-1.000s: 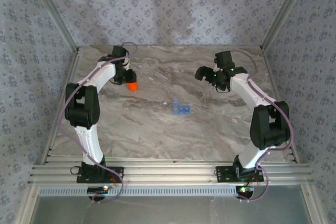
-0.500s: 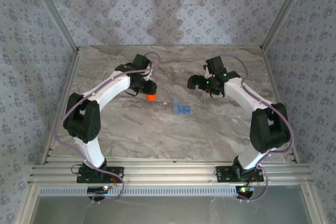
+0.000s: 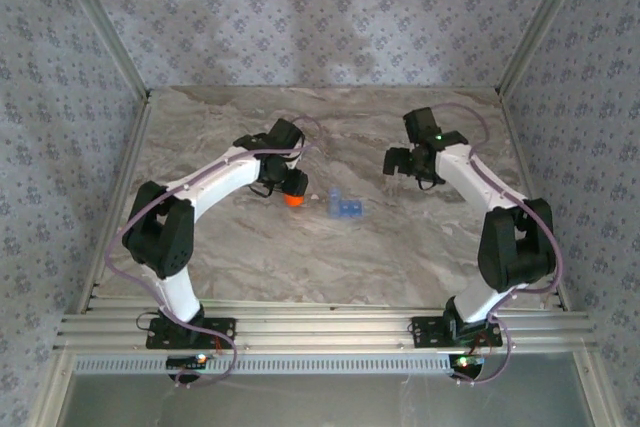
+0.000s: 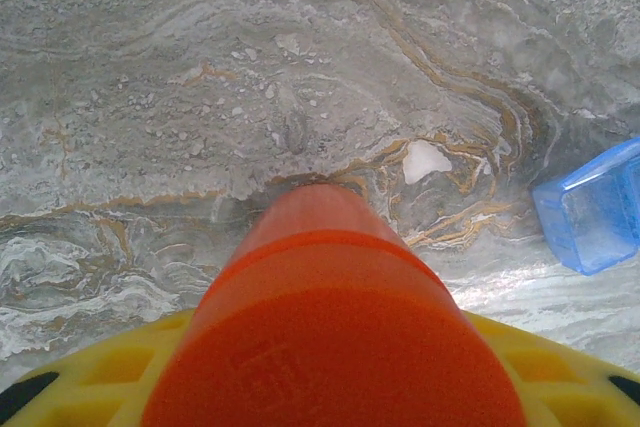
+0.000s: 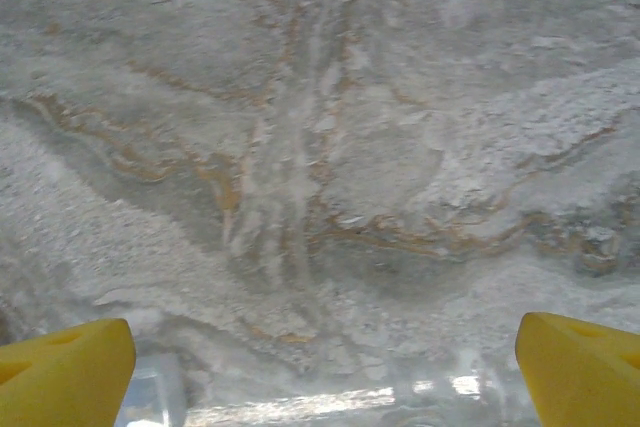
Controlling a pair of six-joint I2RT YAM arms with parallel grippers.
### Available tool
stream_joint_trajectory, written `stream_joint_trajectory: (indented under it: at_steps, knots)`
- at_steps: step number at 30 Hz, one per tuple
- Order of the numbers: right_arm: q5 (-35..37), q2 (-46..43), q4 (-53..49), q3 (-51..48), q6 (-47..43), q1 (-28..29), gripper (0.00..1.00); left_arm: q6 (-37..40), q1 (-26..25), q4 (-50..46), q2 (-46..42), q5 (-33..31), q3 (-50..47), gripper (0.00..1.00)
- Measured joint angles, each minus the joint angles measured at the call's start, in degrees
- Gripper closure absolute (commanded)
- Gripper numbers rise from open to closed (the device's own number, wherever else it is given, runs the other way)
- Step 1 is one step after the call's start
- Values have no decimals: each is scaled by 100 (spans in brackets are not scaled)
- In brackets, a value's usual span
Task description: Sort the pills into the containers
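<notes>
An orange bottle [image 4: 330, 337], a translucent blue pill box [image 4: 595, 209], a grey marble table [image 5: 300, 147] veined tan, floral blue-grey walls [image 3: 300, 17].

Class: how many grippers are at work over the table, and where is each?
2. The left gripper holds the orange bottle just left of the pill box; the right gripper hangs open, farther right.

pill box [image 3: 346, 208] on table [image 3: 300, 257] centre | bottle [image 3: 293, 198] just left of it | right claw [image 3: 394, 162] behind, to its right
</notes>
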Motion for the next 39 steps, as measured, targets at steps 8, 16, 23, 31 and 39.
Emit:
stream_joint_trajectory:
  at_steps: [8,16,23,31,39]
  knots:
    - [-1106,-334,260,-588,0,-393,0,0,-170,168,0,-203,-275,73]
    - [-1950,-210,507,-343,2,170,2,-4,-269,514,-44,-345,-461,41]
    - [-2227,-105,634,334,57,605,5,-55,-271,599,-286,-339,-667,26]
    - [-2273,387,376,1259,155,896,4,-415,-9,796,-1054,-28,-662,20]
    - [-1941,1272,-437,2573,-138,1746,4,-1064,1499,1220,-1829,533,-837,17]
